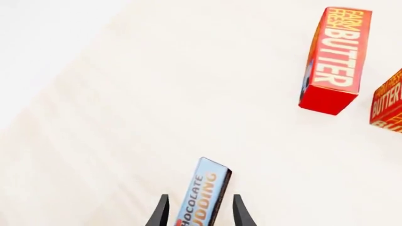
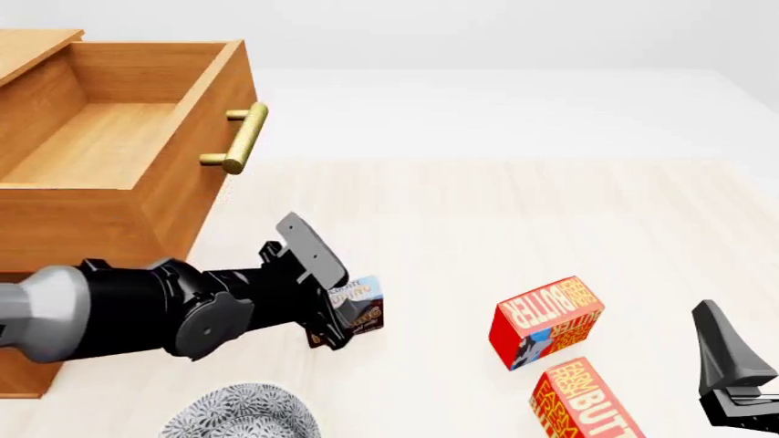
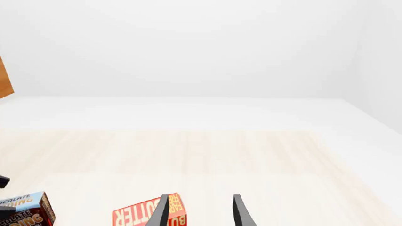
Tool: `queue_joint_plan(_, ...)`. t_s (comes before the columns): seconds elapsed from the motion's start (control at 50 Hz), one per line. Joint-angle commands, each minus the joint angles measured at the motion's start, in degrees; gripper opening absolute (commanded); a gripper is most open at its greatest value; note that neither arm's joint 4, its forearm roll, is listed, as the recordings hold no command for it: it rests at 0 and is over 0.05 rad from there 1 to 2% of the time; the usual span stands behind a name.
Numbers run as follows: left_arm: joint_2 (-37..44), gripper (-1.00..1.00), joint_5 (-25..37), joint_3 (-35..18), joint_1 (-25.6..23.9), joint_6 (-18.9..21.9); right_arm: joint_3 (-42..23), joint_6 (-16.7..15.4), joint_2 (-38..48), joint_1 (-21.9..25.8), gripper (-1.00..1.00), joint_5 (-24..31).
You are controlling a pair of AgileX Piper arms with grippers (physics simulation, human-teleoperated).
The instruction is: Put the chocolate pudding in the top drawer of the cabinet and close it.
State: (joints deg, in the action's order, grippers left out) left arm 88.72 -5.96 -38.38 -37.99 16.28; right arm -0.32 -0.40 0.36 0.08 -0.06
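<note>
On the pale table (image 2: 487,210), the left hand (image 2: 327,306) is open around the chocolate pudding (image 2: 361,308) at lower centre, ready for the open top drawer (image 2: 122,137) upper left; the right hand (image 3: 199,212) gapes empty.

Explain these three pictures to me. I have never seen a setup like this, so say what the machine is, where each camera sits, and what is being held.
These are simulator renders of two robot arms at a table. The front view looks over both arms. The other two come from cameras behind each gripper. The left gripper has its fingers on either side of the chocolate pudding, but is not yet gripping it. The right gripper is open and empty. Two red butter boxes lie nearby. The cabinet has its top drawer pulled open, with nothing visible inside.
</note>
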Motion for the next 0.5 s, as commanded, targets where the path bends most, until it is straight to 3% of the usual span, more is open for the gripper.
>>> queue_joint_plan(0.02,1.2,1.0,-1.1,0.3,1.0,-0.4,0.0,0.0,0.0,0.0,1.0,0.0)
queue_joint_plan(0.5,4.4,1.0,-3.8,1.2,1.8,-0.3,0.0,0.0,0.0,0.0,1.0,0.0)
